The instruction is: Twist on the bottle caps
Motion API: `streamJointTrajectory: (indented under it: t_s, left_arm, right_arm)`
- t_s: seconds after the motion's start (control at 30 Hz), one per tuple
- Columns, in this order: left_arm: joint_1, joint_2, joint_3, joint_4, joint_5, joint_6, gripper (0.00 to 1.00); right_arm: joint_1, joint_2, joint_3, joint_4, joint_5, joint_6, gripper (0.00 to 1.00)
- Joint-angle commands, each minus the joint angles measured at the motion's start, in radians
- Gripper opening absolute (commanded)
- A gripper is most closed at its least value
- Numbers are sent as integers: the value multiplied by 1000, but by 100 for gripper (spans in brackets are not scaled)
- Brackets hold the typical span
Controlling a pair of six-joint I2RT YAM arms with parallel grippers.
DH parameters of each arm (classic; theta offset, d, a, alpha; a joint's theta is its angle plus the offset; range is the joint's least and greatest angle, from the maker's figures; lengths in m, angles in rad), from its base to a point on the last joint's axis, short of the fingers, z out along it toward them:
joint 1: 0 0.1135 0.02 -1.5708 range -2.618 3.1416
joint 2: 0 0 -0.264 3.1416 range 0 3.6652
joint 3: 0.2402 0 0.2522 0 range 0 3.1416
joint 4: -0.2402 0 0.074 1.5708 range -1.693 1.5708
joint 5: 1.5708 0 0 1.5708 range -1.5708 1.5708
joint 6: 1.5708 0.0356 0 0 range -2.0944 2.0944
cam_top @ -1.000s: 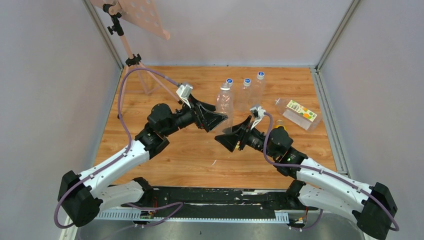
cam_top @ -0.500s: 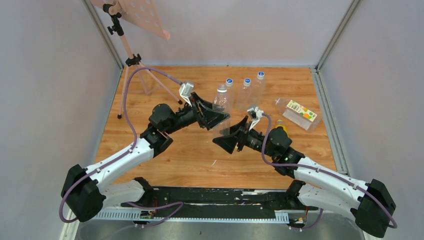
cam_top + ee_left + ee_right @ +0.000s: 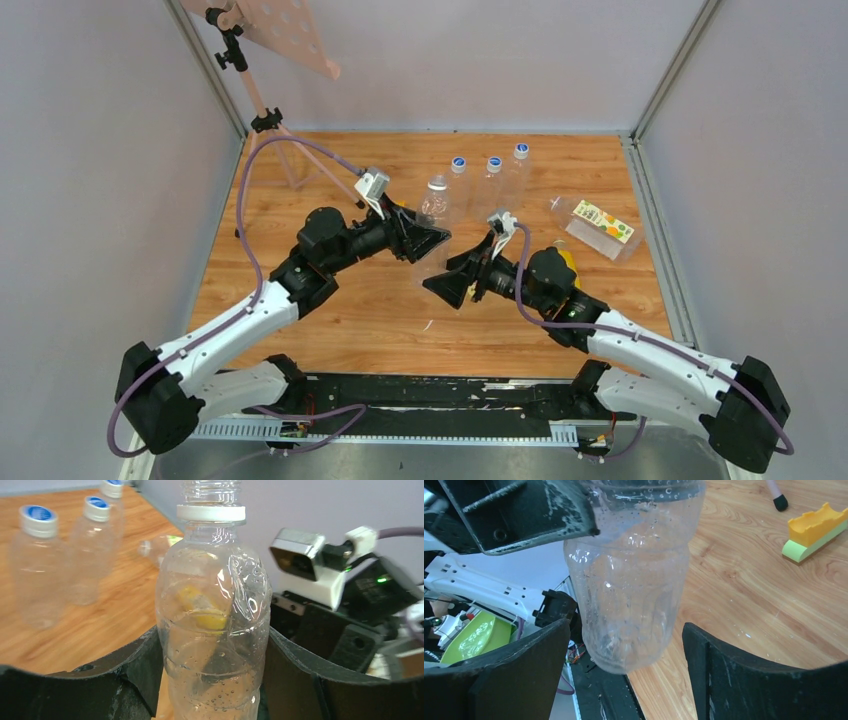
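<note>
3 clear bottles carry white caps with blue marks.

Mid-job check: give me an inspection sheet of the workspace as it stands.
Surface: wooden tabletop, faint white specks near the front.
Job's things: clear bottle held off the table, neck threads bare; three bottles upright at the back wearing blue-marked caps; labelled bottle lying on its side at right; loose caps: nothing seen.
Clutter: orange-and-green block on the table.
End effectors: left end effector shut on the clear bottle's body; right end effector open, straddling the bottle's base without touching.
Cables: purple cable along each arm, apart from the bottles.
Surroundings: tripod with perforated panel at back left; grey walls.
</note>
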Motion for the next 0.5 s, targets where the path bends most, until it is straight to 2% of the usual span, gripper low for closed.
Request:
streamJointTrajectory:
  t_s: [0.0, 0.13, 0.2, 0.33, 0.47]
  left_arm:
    - [-2, -94, 112, -334, -208, 294, 54]
    - [-2, -139, 153, -611, -348, 518, 54]
    - [-2, -161, 157, -677, -394, 584, 54]
    - [-2, -215, 146, -757, -445, 678, 54]
    - [-2, -280, 121, -792, -457, 742, 54]
  right_arm:
    - [1, 7, 128, -244, 60, -67, 86]
    - [-19, 39, 224, -496, 155, -94, 87]
    - [-47, 94, 284, -608, 188, -98, 87]
    - [-146, 267, 398, -804, 204, -98, 84]
    - [-196, 446, 499, -910, 238, -112, 80]
